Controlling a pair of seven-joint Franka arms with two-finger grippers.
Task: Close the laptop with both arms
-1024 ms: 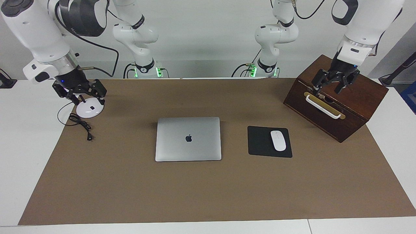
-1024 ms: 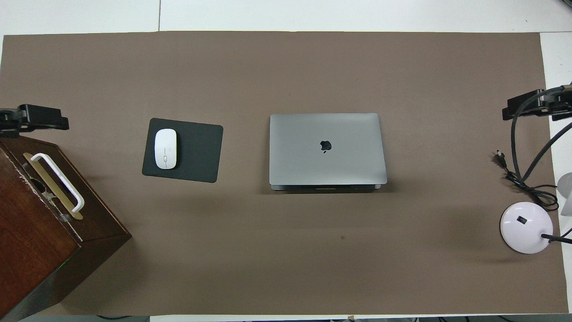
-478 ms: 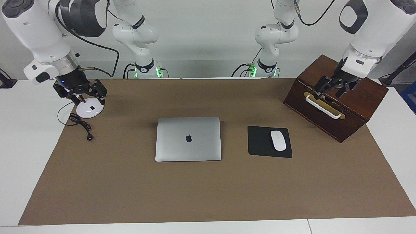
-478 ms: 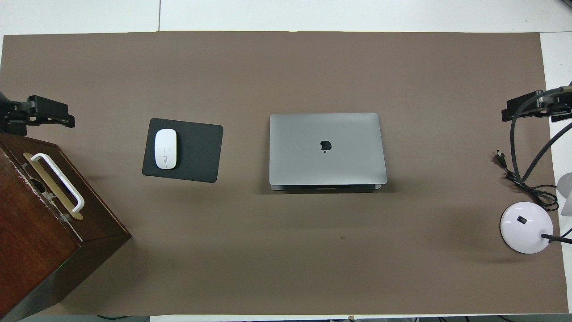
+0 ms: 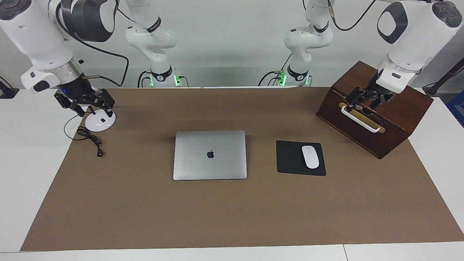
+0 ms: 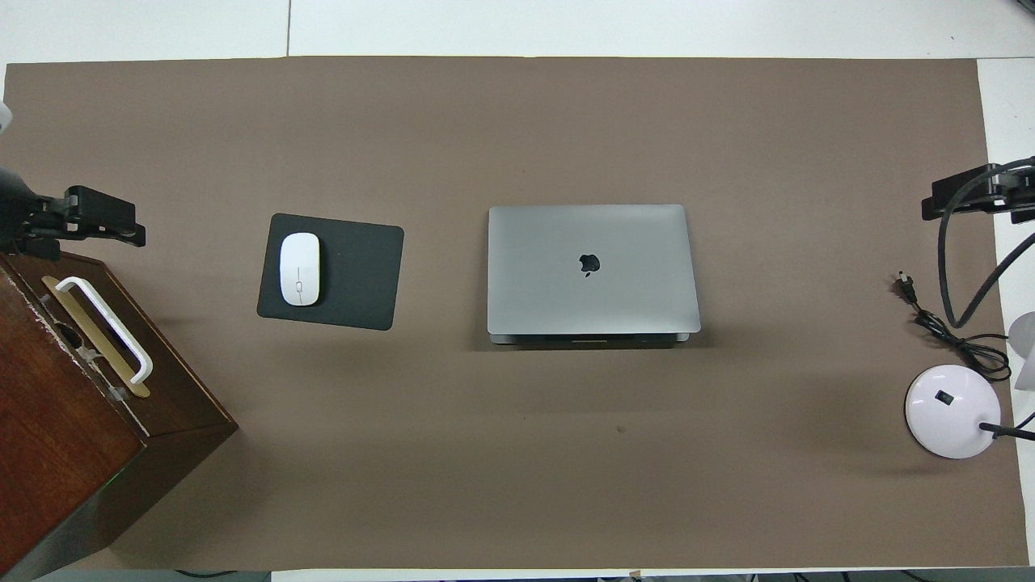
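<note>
The thin silver-grey metal laptop (image 5: 210, 155) lies flat in the middle of the big brown paper mat (image 5: 232, 217). Its lid is down, and the dark apple mark on the lid faces up. In the overhead view the lid (image 6: 591, 268) sits on the base, and a thin strip of the base shows at the edge nearer to the robots.

Beside the laptop, toward the left arm's end of the table, lies a black square mouse pad (image 5: 291, 159). A small white mouse (image 5: 310, 156) rests on it. The pad and the laptop are near but do not touch.

A dark brown wooden box (image 5: 377, 108) with a white handle (image 5: 360, 119) on a gold plate stands at the left arm's end of the table. The left gripper (image 5: 364, 98) hangs over this box, just above the handle. Its claw is spread wide. It holds nothing that I can see.

At the right arm's end of the table stands a round white lamp base (image 5: 100, 122) with a thin black cord (image 5: 88, 137) curled next to it. The right gripper (image 5: 84, 102) hangs to the side of the lamp base. Its claw is spread wide, and nothing is in it.

Both grippers are well apart from the laptop.
</note>
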